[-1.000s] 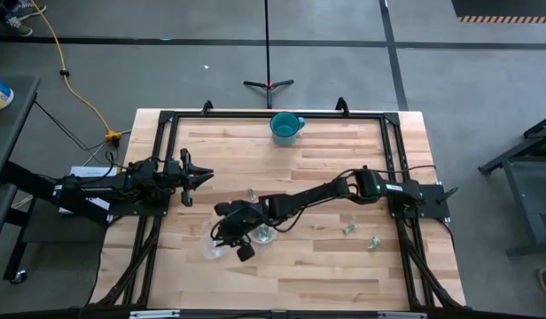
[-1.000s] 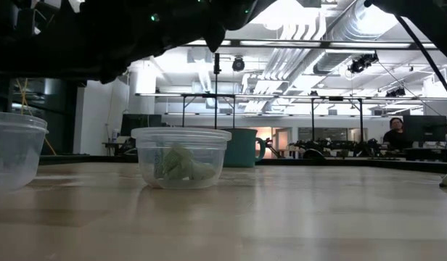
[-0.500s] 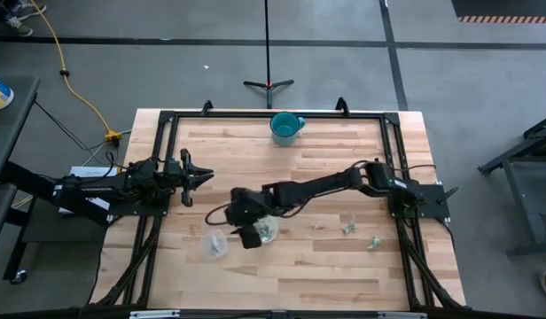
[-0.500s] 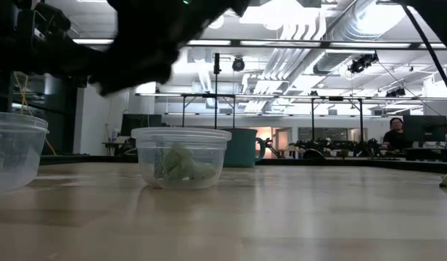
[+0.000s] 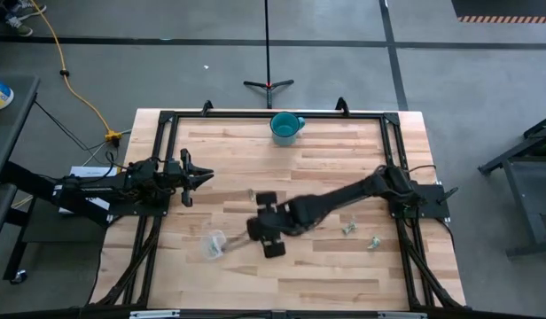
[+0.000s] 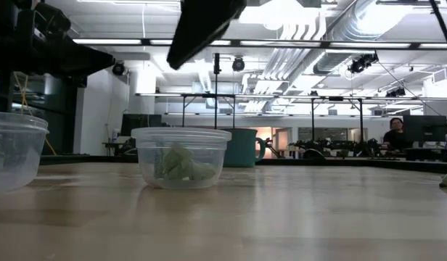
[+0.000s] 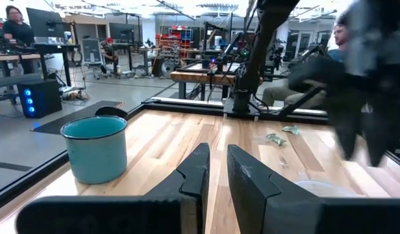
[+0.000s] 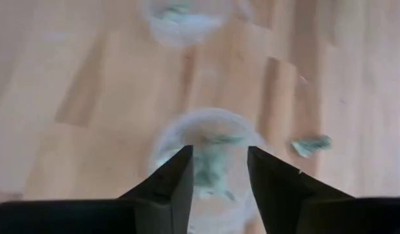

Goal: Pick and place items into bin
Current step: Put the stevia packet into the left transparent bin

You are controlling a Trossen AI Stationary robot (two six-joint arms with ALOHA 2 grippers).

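Two clear plastic bins stand on the table. One bin [image 8: 206, 162] holds several pale green-silver pieces [image 6: 181, 165]; in the high view my right arm mostly hides it. The other bin [image 5: 216, 243] stands toward the table's left, also seen as the second bin [image 6: 17, 148]. Loose pieces lie on the wood: two pieces [image 5: 348, 229] [image 5: 375, 240] to the right and one piece [image 8: 310, 144] beside the filled bin. My right gripper [image 5: 269, 226] [image 8: 219, 162] hovers open above the filled bin and holds nothing. My left gripper [image 5: 200, 177] [image 7: 218, 170] waits open at the table's left.
A teal mug [image 5: 286, 128] [image 7: 96, 146] stands at the far edge. A black frame [image 5: 273, 113] runs round the table. Bare wood lies near the front edge and between the bins and the mug. A person [image 6: 395, 132] sits in the room beyond.
My right gripper has swung from above the left bin toward the table's right, to above the filled bin, staying open, and the arm has drawn back. In the low view it no longer darkens the upper left. Both bins stayed in place.
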